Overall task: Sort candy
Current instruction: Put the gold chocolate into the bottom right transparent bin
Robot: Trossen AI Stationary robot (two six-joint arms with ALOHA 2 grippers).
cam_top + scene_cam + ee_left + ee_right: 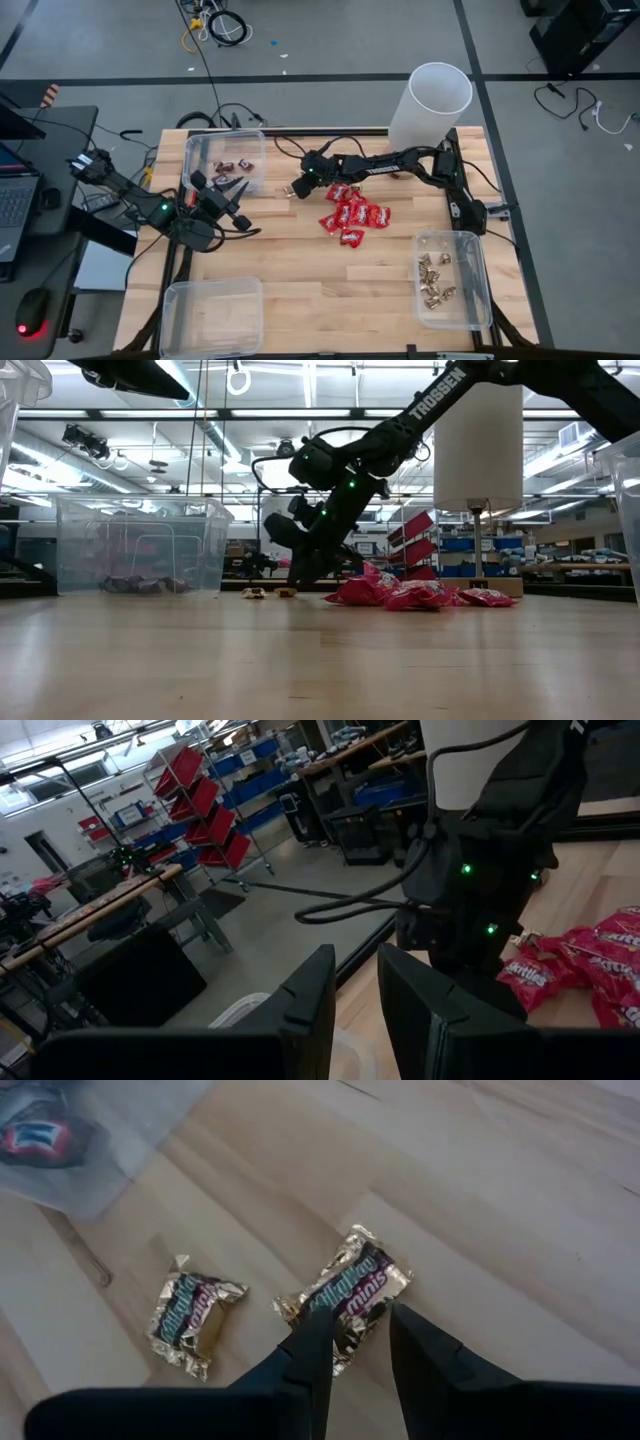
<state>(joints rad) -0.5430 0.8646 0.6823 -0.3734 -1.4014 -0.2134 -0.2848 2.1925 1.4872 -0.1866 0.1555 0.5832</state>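
The right gripper (350,1342), fingers a little apart, holds nothing over a mini bar (345,1295) and should pinch next; the left gripper (236,203) waits empty, part open.

The middle and near part of the table (300,290) is bare wood, open to pass between the empty bin (212,312) at the near left and the bin of gold pieces (452,280) at the near right. Farther back the way narrows: the red packets (354,217) pile in the centre, the right arm (400,162) stretches across above them, and the tall white cylinder (430,105) blocks the far right corner. The far-left bin (225,160) and the left gripper (230,200) just beside it crowd that corner.
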